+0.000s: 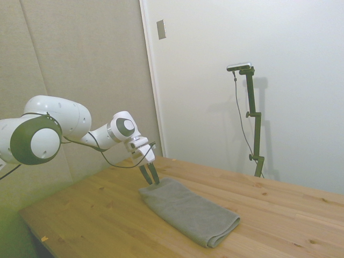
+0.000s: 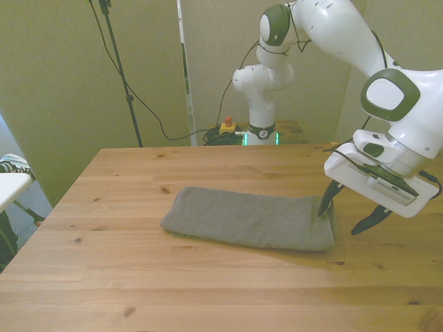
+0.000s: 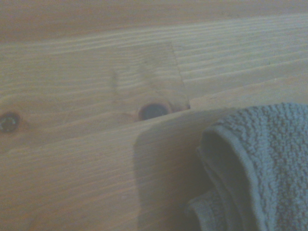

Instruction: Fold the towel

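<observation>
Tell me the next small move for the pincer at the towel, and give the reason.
Probably close on the towel's end. The open white pincer sits at the short end of the grey terry cloth towel, one finger against its layered edge, the other off the cloth over the wooden table.

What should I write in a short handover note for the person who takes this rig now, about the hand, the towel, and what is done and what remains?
Hand: open, holding nothing, low over the table at the towel's end on the front view's right. One finger is at the towel's edge, the other beyond it.
Towel: lies flat near the middle of the table as a long narrow strip. The wrist view shows layered edges at this end, so it seems already folded at least once.
Done: hand brought to the towel's end.
Left: probably close on that end and carry it over to the other end for another fold.
</observation>
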Robot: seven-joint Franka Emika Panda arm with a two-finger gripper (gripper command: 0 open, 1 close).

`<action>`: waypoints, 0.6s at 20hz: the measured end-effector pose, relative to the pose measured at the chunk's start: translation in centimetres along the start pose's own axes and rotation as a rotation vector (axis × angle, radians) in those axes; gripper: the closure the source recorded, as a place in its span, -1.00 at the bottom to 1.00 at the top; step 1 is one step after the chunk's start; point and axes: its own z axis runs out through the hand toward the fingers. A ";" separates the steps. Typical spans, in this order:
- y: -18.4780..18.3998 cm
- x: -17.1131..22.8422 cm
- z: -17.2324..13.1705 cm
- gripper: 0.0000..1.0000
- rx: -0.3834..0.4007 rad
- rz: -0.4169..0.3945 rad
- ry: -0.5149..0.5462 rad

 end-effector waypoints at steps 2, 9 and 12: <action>0.3 0.0 0.2 -1.00 -0.030 -0.021 0.002; 1.3 1.6 2.1 -1.00 -0.100 -0.060 0.024; 1.6 1.9 2.9 -1.00 -0.108 -0.070 0.031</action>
